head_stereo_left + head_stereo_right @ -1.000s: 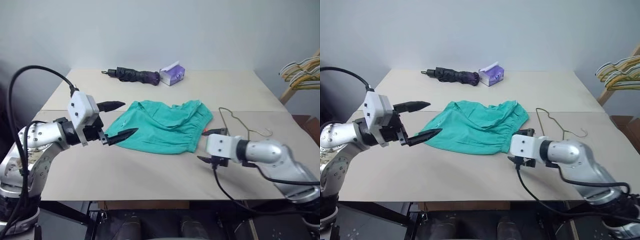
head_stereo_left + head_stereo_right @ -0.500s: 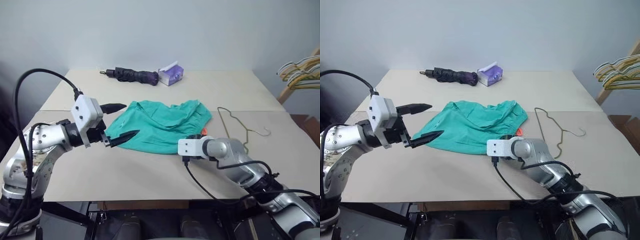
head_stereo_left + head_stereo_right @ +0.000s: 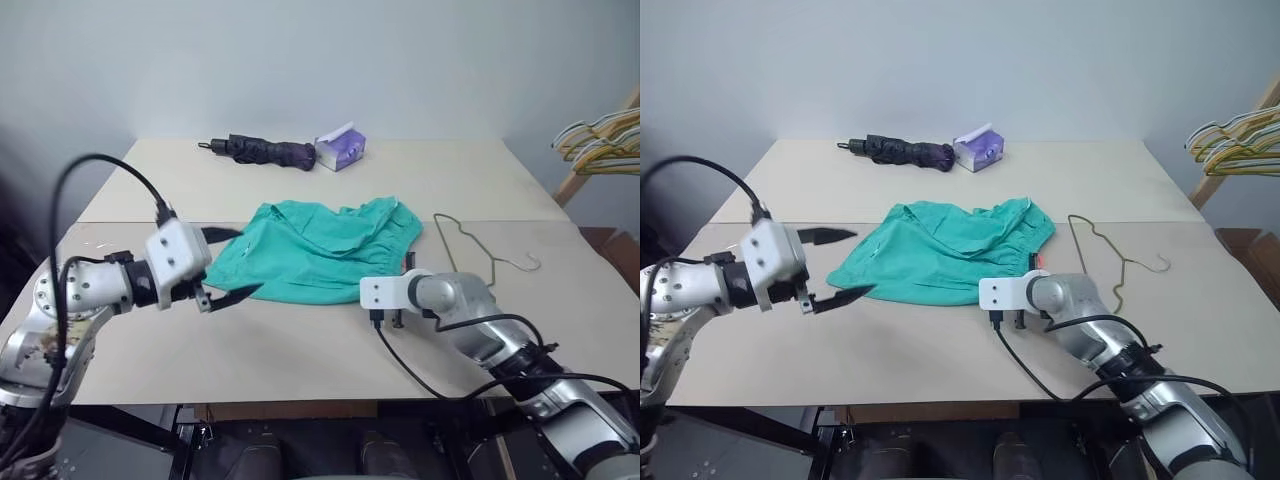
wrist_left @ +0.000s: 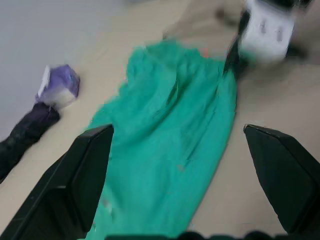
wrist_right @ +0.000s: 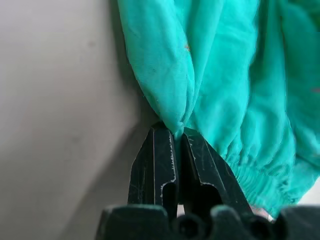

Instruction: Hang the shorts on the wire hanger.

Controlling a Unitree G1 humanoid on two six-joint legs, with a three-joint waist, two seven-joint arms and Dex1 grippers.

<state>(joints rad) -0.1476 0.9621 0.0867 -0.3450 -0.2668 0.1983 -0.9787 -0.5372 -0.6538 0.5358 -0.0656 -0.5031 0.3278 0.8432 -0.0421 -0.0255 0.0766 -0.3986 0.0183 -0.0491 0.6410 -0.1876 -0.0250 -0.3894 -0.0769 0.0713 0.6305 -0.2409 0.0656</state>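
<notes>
The teal-green shorts (image 3: 320,250) lie crumpled mid-table, the gathered waistband toward the right. Just right of them on the table lies the thin wire hanger (image 3: 470,250), hook toward the near right. My right gripper (image 5: 177,132) is shut on a pinched fold of the shorts' near right edge; in the head view its white body (image 3: 385,292) sits against that edge. At the shorts' left corner my left gripper (image 3: 250,260) stands open well above the table, one finger on each side of the corner, nothing held. The left wrist view looks along the shorts (image 4: 150,150).
A folded dark umbrella (image 3: 265,150) and a purple tissue pack (image 3: 342,148) lie at the table's far side. A bunch of yellow and grey hangers (image 3: 600,140) on a wooden rack stands off the table's right edge. A seam crosses the table (image 3: 150,222).
My right gripper reached in to the shorts' near right edge and shut on a fold of it. My left gripper sank toward the table at the shorts' left corner and rolled, staying open.
</notes>
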